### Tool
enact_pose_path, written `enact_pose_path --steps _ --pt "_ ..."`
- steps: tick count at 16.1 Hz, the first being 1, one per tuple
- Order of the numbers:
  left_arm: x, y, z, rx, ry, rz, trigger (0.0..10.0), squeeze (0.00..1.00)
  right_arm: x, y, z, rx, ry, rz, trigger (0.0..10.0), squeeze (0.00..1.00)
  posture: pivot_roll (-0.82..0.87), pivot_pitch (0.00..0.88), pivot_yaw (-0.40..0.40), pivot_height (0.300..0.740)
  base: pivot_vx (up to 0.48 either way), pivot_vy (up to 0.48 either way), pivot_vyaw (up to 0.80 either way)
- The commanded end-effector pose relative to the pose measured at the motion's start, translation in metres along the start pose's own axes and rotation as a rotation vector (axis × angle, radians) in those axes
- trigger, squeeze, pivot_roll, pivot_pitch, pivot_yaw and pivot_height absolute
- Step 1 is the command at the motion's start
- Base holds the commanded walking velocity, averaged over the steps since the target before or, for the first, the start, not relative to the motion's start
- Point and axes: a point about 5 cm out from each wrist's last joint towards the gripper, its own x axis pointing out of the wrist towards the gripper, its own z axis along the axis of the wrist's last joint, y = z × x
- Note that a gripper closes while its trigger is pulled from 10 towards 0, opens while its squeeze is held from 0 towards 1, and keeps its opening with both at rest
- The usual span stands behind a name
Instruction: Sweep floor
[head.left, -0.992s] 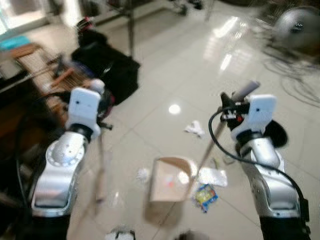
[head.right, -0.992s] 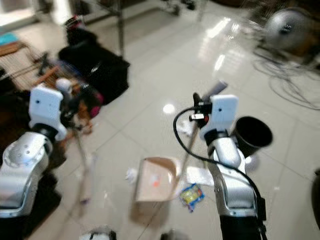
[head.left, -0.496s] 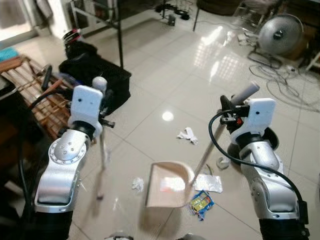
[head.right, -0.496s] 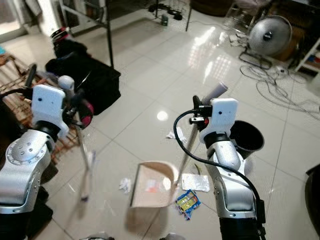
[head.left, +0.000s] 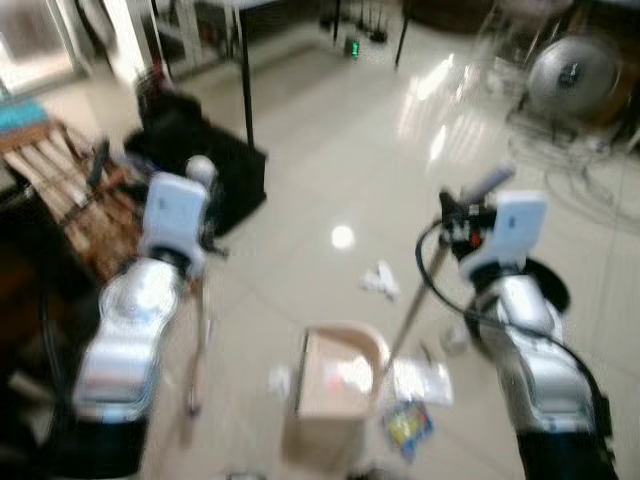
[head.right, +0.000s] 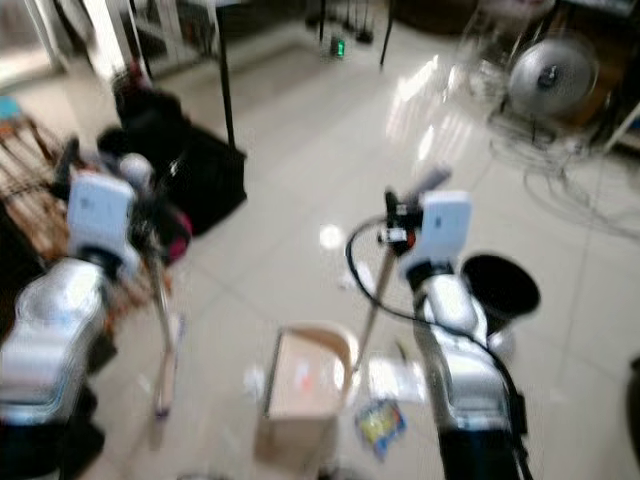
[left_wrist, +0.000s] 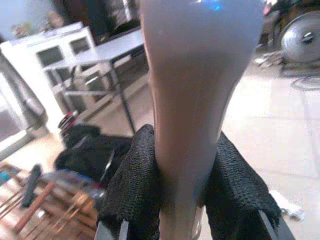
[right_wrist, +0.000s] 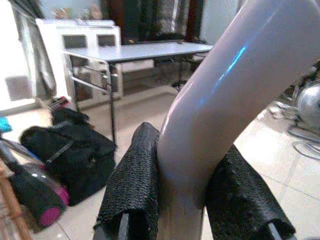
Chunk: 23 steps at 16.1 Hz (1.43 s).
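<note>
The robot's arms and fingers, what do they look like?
Both arms are silver metal with rounded joints, each topped by a white boxy wrist housing. A black cable loops beside the right arm; the left arm has a round joint disc. The fingers are black, with a coarse woven-looking surface.

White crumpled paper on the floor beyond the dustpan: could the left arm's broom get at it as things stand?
Probably yes. The left gripper holds the broom left of the dustpan, and bare tile lies between its head and the crumpled paper. Blur hides fine detail.
</note>
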Motion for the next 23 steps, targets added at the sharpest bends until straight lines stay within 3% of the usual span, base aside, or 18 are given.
enact_pose_path --steps 1,6,9,16,23 --pt "0.003 0.003 0.011 0.006 -0.061 -0.005 10.0 0.00 0.004 0.000 0.013 -0.018 -0.065 0.001 10.0 0.00 0.05 0.052 -0.071 0.740 0.356 0.000 0.00" --pt "0.005 -0.004 0.004 -0.037 -0.041 -0.034 10.0 0.00 0.007 0.001 0.009 -0.022 -0.083 -0.008 10.0 0.00 0.06 0.104 -0.076 0.740 0.214 0.000 0.00" --pt "0.014 -0.012 0.001 -0.020 -0.050 -0.051 10.0 0.00 0.011 -0.005 0.003 0.044 -0.103 -0.050 10.0 0.00 0.07 0.147 -0.059 0.740 0.000 0.000 0.00" --pt "0.028 -0.016 0.002 0.007 -0.100 -0.099 10.0 0.00 0.031 -0.009 -0.011 -0.055 -0.070 -0.009 10.0 0.00 0.09 0.306 -0.057 0.740 0.000 0.000 0.00" --pt "0.034 -0.039 0.000 0.080 -0.161 -0.245 10.0 0.00 0.036 -0.002 -0.022 -0.070 -0.109 0.015 10.0 0.00 0.14 0.399 -0.025 0.740 0.000 0.000 0.00"
